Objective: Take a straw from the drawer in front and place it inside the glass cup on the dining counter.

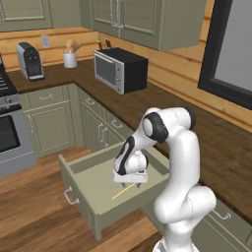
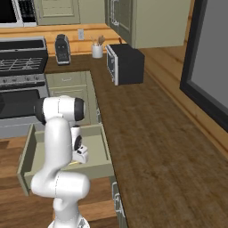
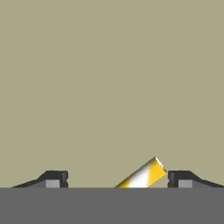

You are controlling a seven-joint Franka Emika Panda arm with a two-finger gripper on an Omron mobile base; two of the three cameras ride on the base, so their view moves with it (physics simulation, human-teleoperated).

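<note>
The wide sage-green drawer (image 1: 81,170) stands pulled out below the worktop. On its floor lies the thin pale yellow straw (image 1: 123,191), slanted. My gripper (image 1: 132,183) reaches down into the drawer right over the straw's far end. In the hand view the two fingertips (image 3: 56,177) stand wide apart close above the drawer floor, and the straw's end (image 3: 142,175) sits between them, near the right one, touching neither. The gripper (image 2: 80,161) is open. The glass cup and the dining counter are out of view.
A dark wood worktop (image 1: 216,142) runs along the right over the cabinets, with a black microwave (image 1: 120,69), a white utensil holder (image 1: 70,59) and a coffee machine (image 1: 30,61) on it. A stove (image 1: 10,128) stands at left. The drawer's walls (image 2: 26,153) enclose the hand.
</note>
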